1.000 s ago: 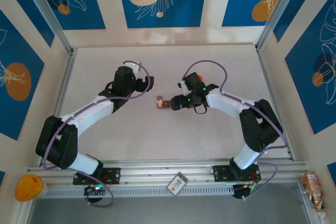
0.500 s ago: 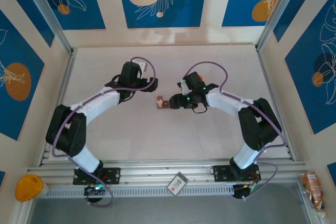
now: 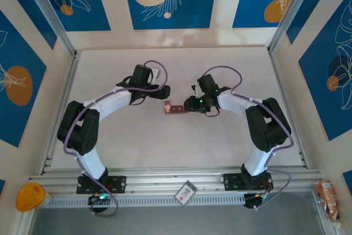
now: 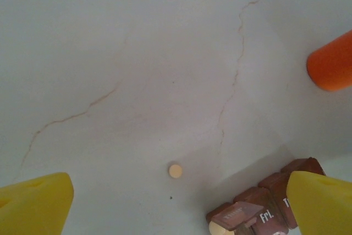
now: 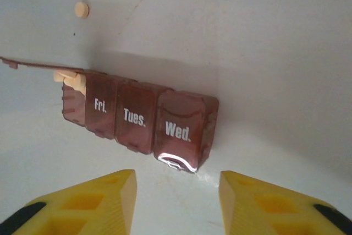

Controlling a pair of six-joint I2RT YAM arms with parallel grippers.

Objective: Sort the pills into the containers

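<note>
**Top view.** The containers (image 3: 175, 108), a dark reddish-brown strip of joined square compartments, lie flat on the pale surface (image 3: 165, 141) between the two arms. The left hand (image 3: 163, 92) is near the strip's left end, on its far side. The right hand (image 3: 188, 106) is at the strip's right end.

**Left wrist view.** The left hand's yellow fingers (image 4: 34, 206) stand wide apart with nothing between them. A loose pill (image 4: 175, 170), round and pale, lies on the surface just clear of the strip's open end. An orange cylinder (image 4: 331, 61) enters at the frame edge, on the far side of the strip and apart from it.

**Right wrist view.** The closed compartments read "Fri.", "Tues." and "Wed." in white. Beside "Fri.", the end compartment has its lid (image 5: 38, 65) raised, and pale pills (image 5: 70, 78) show in it. The right hand is partly open: its two yellow fingers leave a clear gap and grip nothing. The "Wed." end of the strip sits just ahead of that gap, and whether a finger touches the strip cannot be told. The loose pill lies beyond the strip's open end.
</note>
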